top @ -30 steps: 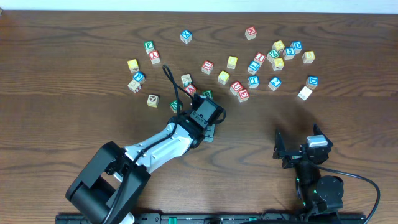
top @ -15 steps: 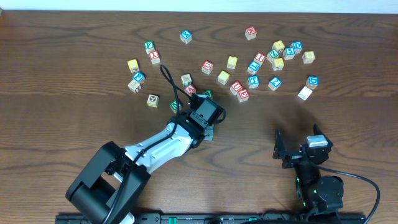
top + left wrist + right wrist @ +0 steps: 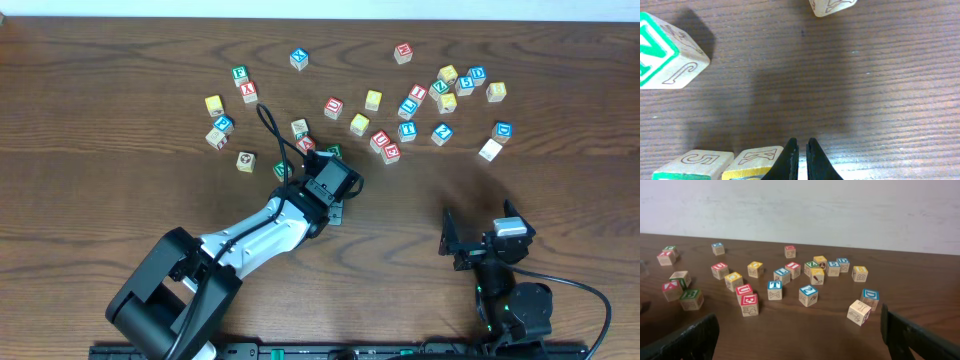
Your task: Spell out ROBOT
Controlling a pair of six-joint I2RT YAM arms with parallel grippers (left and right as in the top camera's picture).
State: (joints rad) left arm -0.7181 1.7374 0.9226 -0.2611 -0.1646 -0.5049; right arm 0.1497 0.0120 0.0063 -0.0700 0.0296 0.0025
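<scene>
one block point(image 3: 757, 157) marked k

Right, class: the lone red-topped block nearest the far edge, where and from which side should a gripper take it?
Grip the red-topped block by two opposite side faces, straight down from above. It sits flat and alone, likely leaving finger room all round.

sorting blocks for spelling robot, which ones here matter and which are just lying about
For the job: blue T block, if I read it right; left gripper, jaws together, holding nothing.
Lying about: red U block; red E block; blue D block; green N block.
</scene>
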